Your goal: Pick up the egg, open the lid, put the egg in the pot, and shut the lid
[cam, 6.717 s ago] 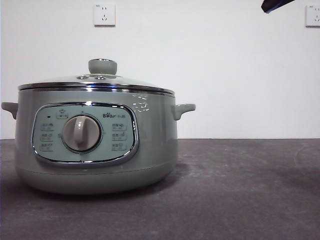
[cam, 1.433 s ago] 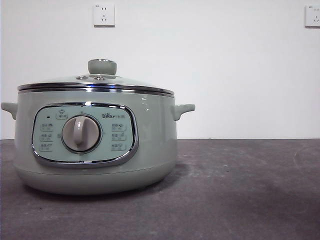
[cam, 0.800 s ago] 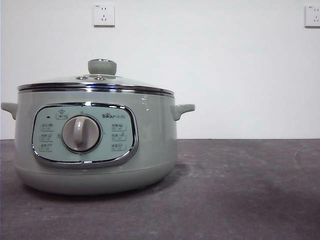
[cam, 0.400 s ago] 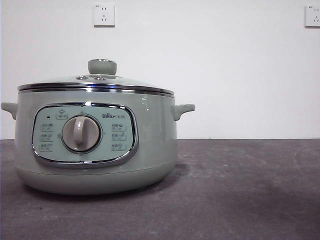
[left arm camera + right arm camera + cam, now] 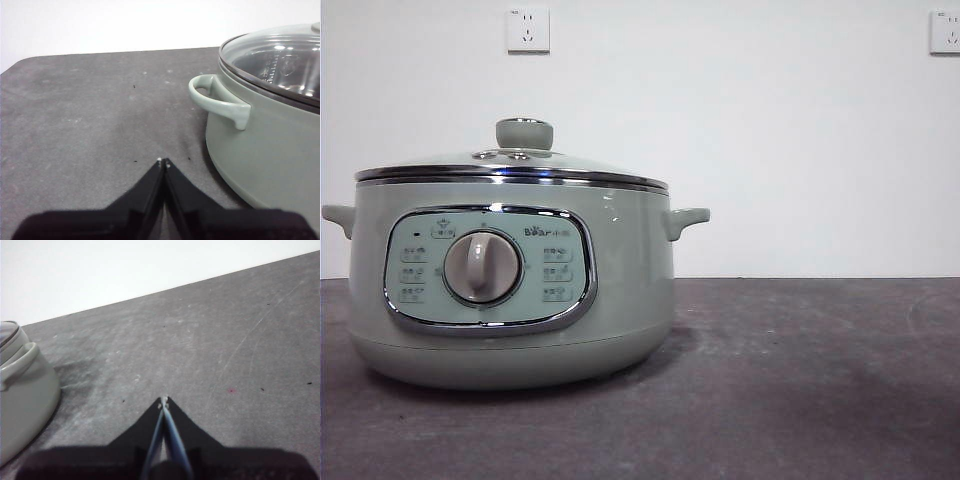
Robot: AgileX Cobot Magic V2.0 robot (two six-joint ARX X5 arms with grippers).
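The pot (image 5: 510,290) stands on the table (image 5: 800,380) at the left of the front view, and in the left wrist view it is at about 2 o'clock from the left gripper (image 5: 163,161), near but apart. Both the left gripper and the right gripper (image 5: 163,400) have their 2 jaws pressed together, holding nothing, above the bare table. The pot is pale green with a central dial (image 5: 482,267), and the glass lid (image 5: 515,165) with its green knob (image 5: 524,133) sits closed on it.

Pot (image 5: 630,290): pale sage green, chrome-framed panel. Lid (image 5: 570,166): clear glass, chrome rim, pale green knob. Worktop (image 5: 800,380): dark grey, mottled.
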